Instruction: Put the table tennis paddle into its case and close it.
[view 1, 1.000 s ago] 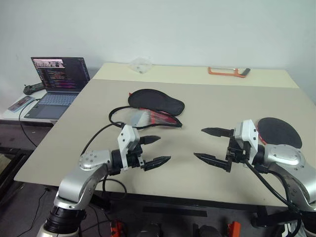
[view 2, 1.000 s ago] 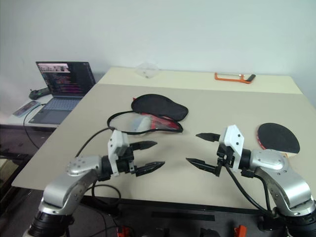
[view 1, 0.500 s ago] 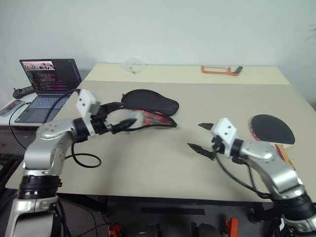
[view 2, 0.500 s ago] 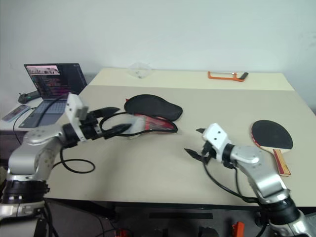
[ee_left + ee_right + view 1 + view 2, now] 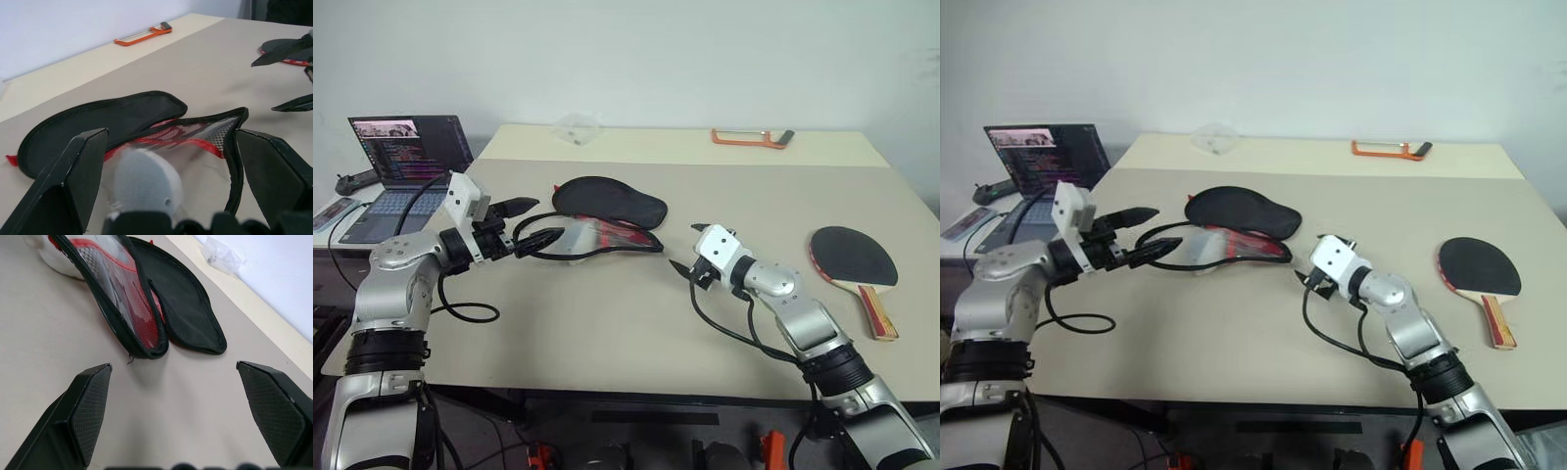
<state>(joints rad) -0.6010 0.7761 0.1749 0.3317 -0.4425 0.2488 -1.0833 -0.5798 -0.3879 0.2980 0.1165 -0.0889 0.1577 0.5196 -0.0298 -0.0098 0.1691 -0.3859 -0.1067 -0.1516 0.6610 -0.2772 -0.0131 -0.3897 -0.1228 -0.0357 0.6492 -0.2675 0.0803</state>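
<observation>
Black-and-red case (image 5: 607,215) lies unzipped mid-desk (image 5: 636,323), empty of the bat | table tennis paddle (image 5: 853,258) flat at desk's right, untouched | left hand (image 5: 530,223) wide at case's edge | right hand (image 5: 687,249) wide, just beside case | loading and zipping remain

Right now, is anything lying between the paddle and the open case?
Nothing visible on the table itself; only the right gripper, jaws open, hangs between the table tennis paddle and the case.

We read lab or office — bare white wall (image 5: 705,59), plain beige table (image 5: 607,323), open laptop (image 5: 406,162) showing code.
</observation>
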